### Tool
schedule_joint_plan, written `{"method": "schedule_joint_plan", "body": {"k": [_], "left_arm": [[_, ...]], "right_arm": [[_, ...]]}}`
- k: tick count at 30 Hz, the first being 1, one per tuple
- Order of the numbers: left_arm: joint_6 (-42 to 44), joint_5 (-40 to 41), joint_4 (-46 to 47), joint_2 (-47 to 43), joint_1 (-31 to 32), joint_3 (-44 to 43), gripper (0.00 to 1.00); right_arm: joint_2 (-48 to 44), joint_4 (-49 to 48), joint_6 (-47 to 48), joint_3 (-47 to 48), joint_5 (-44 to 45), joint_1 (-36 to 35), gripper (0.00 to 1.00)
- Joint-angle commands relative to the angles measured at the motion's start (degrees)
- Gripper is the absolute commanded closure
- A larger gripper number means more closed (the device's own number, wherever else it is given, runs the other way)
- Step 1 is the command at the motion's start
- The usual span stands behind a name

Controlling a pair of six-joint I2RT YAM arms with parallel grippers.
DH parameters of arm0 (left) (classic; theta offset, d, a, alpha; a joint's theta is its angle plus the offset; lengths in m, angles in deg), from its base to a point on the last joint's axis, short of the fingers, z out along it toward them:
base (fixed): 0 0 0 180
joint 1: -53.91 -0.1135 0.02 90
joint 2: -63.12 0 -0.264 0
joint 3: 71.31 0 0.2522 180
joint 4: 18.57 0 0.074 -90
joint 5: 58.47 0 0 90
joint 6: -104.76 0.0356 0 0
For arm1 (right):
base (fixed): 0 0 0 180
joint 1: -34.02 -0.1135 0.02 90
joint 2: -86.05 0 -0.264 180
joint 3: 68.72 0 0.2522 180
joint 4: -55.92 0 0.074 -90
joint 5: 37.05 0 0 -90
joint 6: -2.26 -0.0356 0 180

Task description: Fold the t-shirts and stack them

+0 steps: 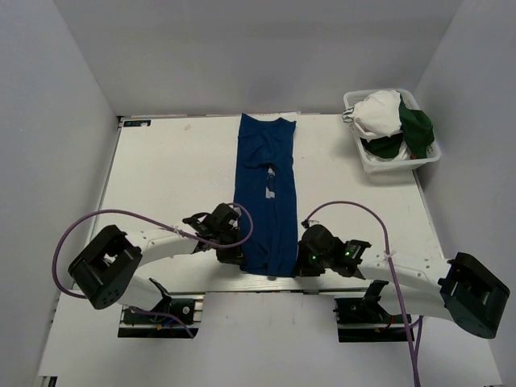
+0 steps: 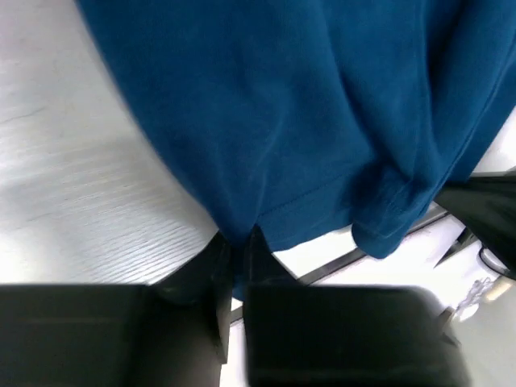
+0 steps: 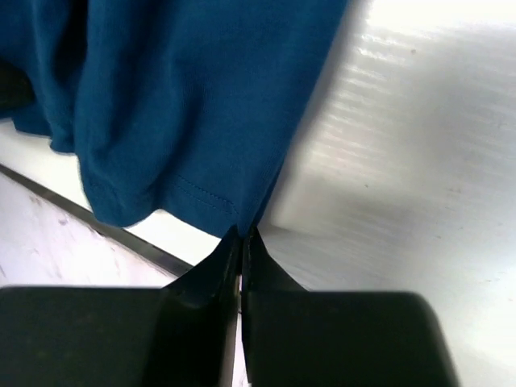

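T-shirt, blue, folded into a strip down the middle of the desk, hem at its near edge. Left gripper and right gripper each clamped on a hem corner. Risk, I judge: shallow bites; a corner slips on lifting, fold skews.

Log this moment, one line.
phase: hem grasp; left hand: shut on blue t-shirt; right hand: shut on blue t-shirt; layout: flat narrow strip
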Motion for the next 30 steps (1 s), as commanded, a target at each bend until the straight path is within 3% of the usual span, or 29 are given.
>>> {"method": "schedule_joint_plan", "body": {"k": [1,6,11,15,19,23,30], "left_arm": [[0.6,8.2,-5.5,2.0,1.0,-0.5,1.00],[-0.5,7.0,-6.6,-1.4,3.2,-2.9,1.00],[-1.6,9.3,-11.2,-5.8,3.8,-6.3,1.00],[-2.9,10.5,-13.2,-8.0,3.8,-6.8,1.00],[-3.4,10.3,-14.0,-8.0,3.8,-7.4,1.00],[-3.4,10.3,-11.1,-7.5,4.3,-6.6,1.00],[-1.8,19.0,-14.5,-1.0,2.7,-17.2,1.00]], "right_arm": [[-1.9,-1.0,1.2,-1.1,-2.3,0.2,1.00],[-6.1,0.5,3.2,0.6,-2.3,0.1,1.00],[-9.0,11.6,4.5,5.6,2.5,0.0,1.00],[-10.1,13.6,4.8,6.5,1.9,0.0,1.00],[-9.1,17.5,5.1,7.8,1.6,-0.1,1.00],[-8.4,14.6,5.7,7.2,3.1,0.1,1.00],[2.9,12.0,10.6,19.6,14.6,3.2,1.00]]}}
